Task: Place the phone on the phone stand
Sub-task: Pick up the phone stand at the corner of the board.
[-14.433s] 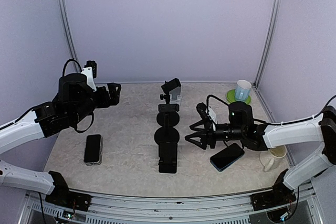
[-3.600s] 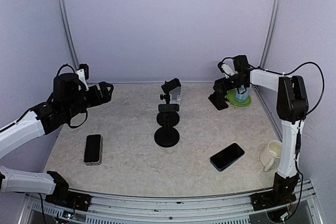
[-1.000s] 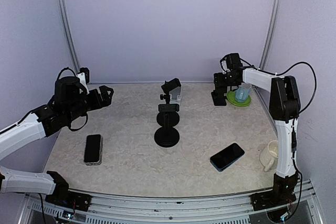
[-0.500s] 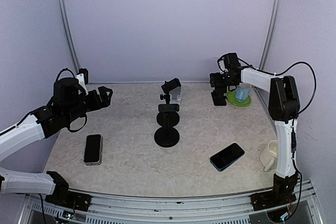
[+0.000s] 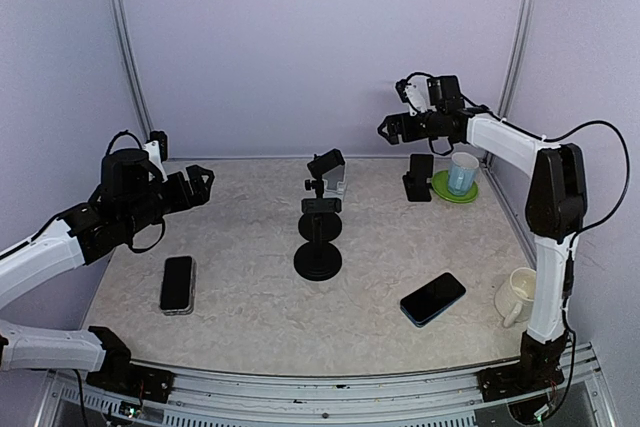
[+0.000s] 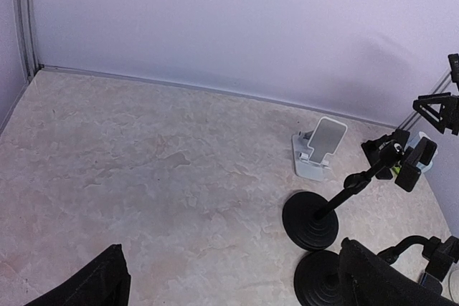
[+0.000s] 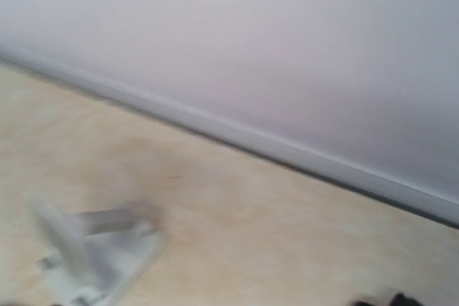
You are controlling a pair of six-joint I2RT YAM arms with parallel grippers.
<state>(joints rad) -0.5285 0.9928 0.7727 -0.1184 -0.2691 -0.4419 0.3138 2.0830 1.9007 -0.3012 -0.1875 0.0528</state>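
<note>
A white phone stand (image 6: 319, 150) sits on the beige surface (image 6: 143, 177) near the back wall (image 6: 215, 19); just in front of it a black round-based stand (image 6: 310, 228) rises on a leaning pole. The left pincer (image 6: 237, 295) gapes wide at the lower edge

The desk (image 5: 250, 287) has a matt, mottled stone-look top, and the phone stand (image 5: 318, 263) on it is matt black. The phone (image 5: 433, 298) near the mug (image 5: 521, 297) shows a glossy dark screen, and the mug looks like glazed cream ceramic.
</note>
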